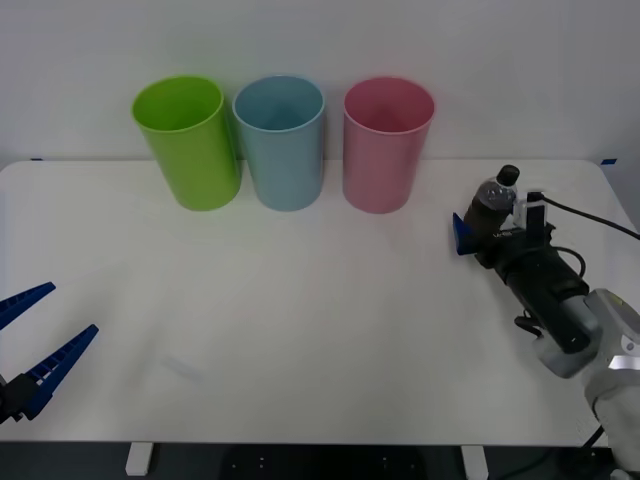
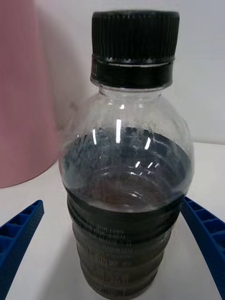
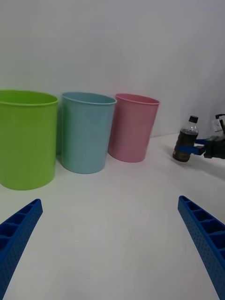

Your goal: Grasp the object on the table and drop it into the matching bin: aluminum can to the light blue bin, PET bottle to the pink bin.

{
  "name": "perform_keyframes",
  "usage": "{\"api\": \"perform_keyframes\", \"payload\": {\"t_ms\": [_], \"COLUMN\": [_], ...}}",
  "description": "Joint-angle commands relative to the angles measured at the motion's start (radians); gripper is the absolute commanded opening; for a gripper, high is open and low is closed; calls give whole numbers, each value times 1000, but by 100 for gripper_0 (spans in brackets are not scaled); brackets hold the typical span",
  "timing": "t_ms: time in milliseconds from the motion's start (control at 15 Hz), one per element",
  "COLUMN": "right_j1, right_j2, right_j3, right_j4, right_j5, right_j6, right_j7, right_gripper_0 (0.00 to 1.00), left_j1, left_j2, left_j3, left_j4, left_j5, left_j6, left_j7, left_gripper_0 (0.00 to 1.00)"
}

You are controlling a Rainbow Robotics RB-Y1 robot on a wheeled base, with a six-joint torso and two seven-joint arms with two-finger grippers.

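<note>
Front view: the white worktop (image 1: 300, 330) lies bare and wide between the three smooth tapered bins at its far edge and the near edge. The PET bottle (image 1: 493, 205), clear ribbed plastic, stands right of the pink bin (image 1: 385, 150), between the right gripper's (image 1: 478, 228) spread fingers (image 2: 18, 234), ungrasped. The left gripper (image 1: 35, 340) waits released, near-left.

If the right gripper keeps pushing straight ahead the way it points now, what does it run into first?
The bottle: it already stands between the open blue fingers of the right gripper. Beyond it the line looks to pass right of the pink bin, though depth is hard to judge.
</note>
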Motion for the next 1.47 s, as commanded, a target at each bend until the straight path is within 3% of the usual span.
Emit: {"api": "perform_keyframes", "payload": {"t_ms": [67, 600, 667, 733, 800, 1467], "right_j1": [-15, -21, -21, -21, -21, -18], "right_j2": [0, 1, 0, 1, 0, 0], "right_j3": [20, 37, 37, 37, 37, 40], "right_j4": [1, 1, 0, 1, 0, -8], "right_j5": [-19, -36, -34, -42, -42, -45], "right_j6": [36, 59, 59, 59, 59, 47], "right_j7": [6, 22, 23, 23, 28, 26], "right_gripper_0": [100, 100, 72, 4, 0, 0], "left_j1": [0, 0, 0, 0, 0, 0], "left_j2": [0, 0, 0, 0, 0, 0], "left_j3": [0, 0, 0, 0, 0, 0], "left_j4": [0, 0, 0, 0, 0, 0], "left_j5": [0, 0, 0, 0, 0, 0], "left_j6": [0, 0, 0, 0, 0, 0], "left_j7": [0, 0, 0, 0, 0, 0], "left_gripper_0": [100, 100, 100, 100, 100, 100]}}
